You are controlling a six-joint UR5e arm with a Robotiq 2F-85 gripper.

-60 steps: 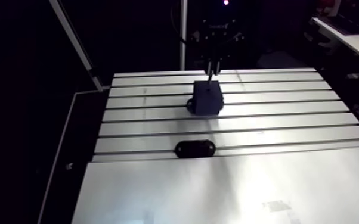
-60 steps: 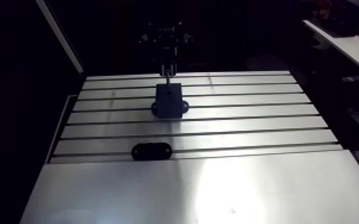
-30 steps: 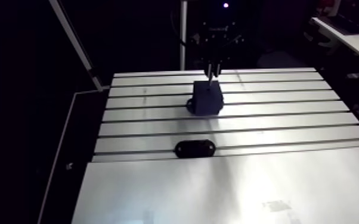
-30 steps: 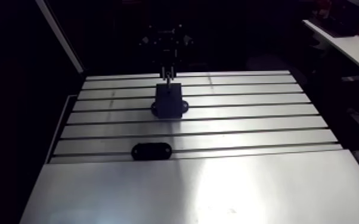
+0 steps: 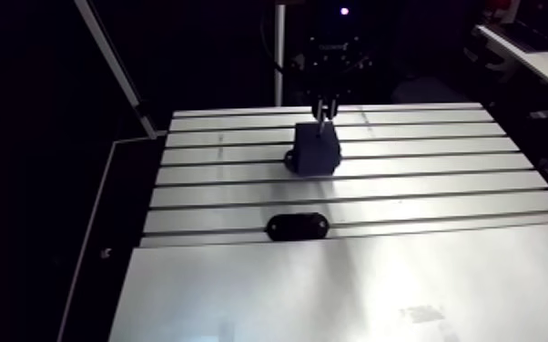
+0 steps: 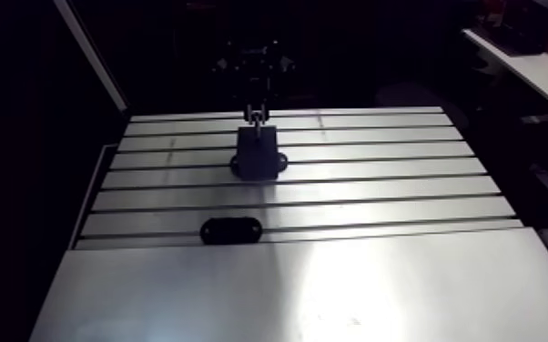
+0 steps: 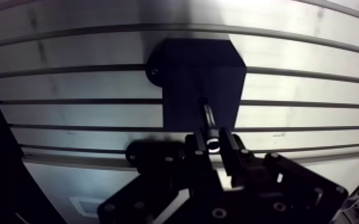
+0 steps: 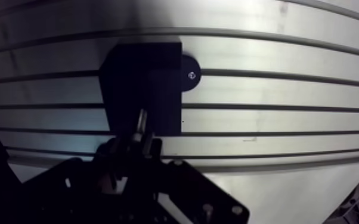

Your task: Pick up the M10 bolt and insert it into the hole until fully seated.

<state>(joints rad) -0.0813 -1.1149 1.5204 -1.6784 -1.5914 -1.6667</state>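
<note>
A dark block (image 7: 200, 77) with the hole stands bolted to the slotted aluminium table (image 5: 423, 182), towards its far side. My gripper (image 7: 213, 146) hangs right over the block's top and is shut on the M10 bolt (image 7: 206, 116). The bolt's head sits between the fingers (image 7: 229, 150), and its shaft points down at the block's top face. In the arm view the gripper (image 5: 325, 107) stands just above the block (image 5: 317, 148). The hole itself is hidden in the dark of the block's top.
A black oval plate (image 5: 298, 225) lies flat on the table nearer the front, a few slots from the block. A round base flange with a screw (image 8: 189, 74) sticks out beside the block. A smooth metal sheet (image 5: 350, 291) covers the table's near part.
The gripper with the bolt has shifted only slightly above the block, appearing a touch lower. The block and the oval plate have stayed put.
</note>
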